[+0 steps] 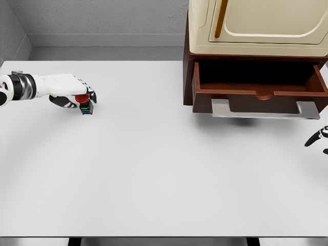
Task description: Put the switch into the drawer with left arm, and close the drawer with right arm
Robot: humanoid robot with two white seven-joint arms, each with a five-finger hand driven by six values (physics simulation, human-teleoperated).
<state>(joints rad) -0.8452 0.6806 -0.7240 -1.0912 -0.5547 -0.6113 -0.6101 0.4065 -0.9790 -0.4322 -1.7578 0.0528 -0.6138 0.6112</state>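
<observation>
Reaching in from the picture's left edge, the robot's left hand (72, 92) closes its white-and-black fingers around the switch (85, 104) — a small dark block with a red round button on top and a blue band on its side. The switch sits at the tips of that hand, partly covered by the fingers, its base on or just above the white table (154, 169); contact with the surface cannot be told. It lies at the table's far left, well apart from the drawer (259, 89).

The drawer, dark brown wood with a flat grey handle (265, 109) across its front, stands pulled open at the upper right, set under a cream-coloured cabinet (261, 23). Its inside is in shadow.

At the right edge only a few dark fingertips of the right hand (320, 137) show — spread, holding nothing.

No lettering or label can be read on the switch or the cabinet.
</observation>
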